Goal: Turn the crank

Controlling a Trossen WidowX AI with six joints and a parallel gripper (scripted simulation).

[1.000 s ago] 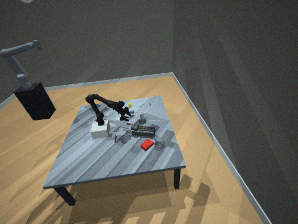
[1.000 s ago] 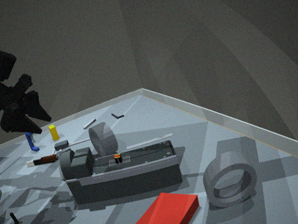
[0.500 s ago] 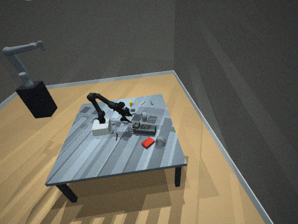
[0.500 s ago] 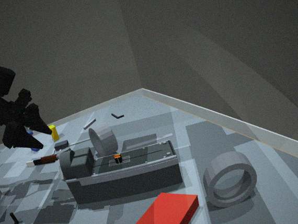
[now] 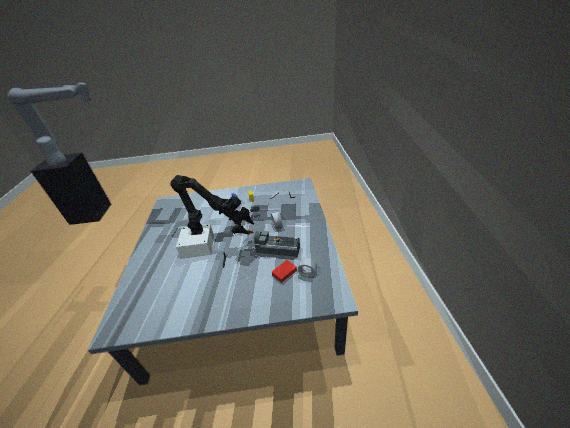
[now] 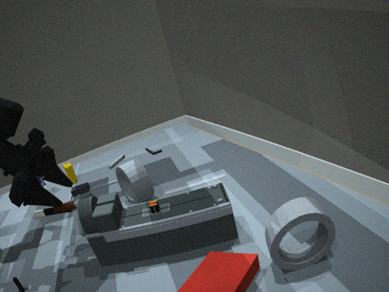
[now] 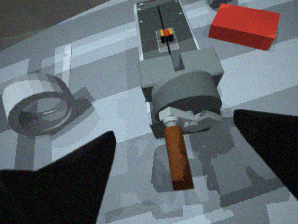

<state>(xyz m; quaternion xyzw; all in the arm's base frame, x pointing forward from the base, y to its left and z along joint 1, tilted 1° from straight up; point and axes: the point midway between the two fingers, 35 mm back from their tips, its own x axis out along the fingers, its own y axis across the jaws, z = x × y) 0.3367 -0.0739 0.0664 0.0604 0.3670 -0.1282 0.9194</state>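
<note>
The grey machine point(image 5: 285, 248) point(image 6: 164, 240) point(image 7: 147, 37) has a crank at its end nearest the arm. The crank's orange-brown handle point(image 6: 63, 207) point(image 7: 177, 155) points back toward the arm. The slide's small red pointer point(image 6: 152, 204) point(image 7: 166, 33) shows between the yellow brass marks on the machine's top; it looks close to level, but is too small to judge exactly. My black gripper point(image 5: 251, 227) point(image 6: 67, 195) point(image 7: 174, 123) is wide open and empty. In the wrist view the handle appears between the two fingers; in the exterior view one fingertip overlaps it. Contact cannot be told.
A red block point(image 5: 284, 270) point(image 6: 225, 273) point(image 7: 244, 26) and a grey ring point(image 5: 307, 271) point(image 6: 301, 235) lie beside the machine. Another grey ring point(image 6: 134, 181) point(image 7: 37, 102) stands on its other side. A yellow block point(image 5: 251, 196) point(image 6: 70, 172) stands farther back.
</note>
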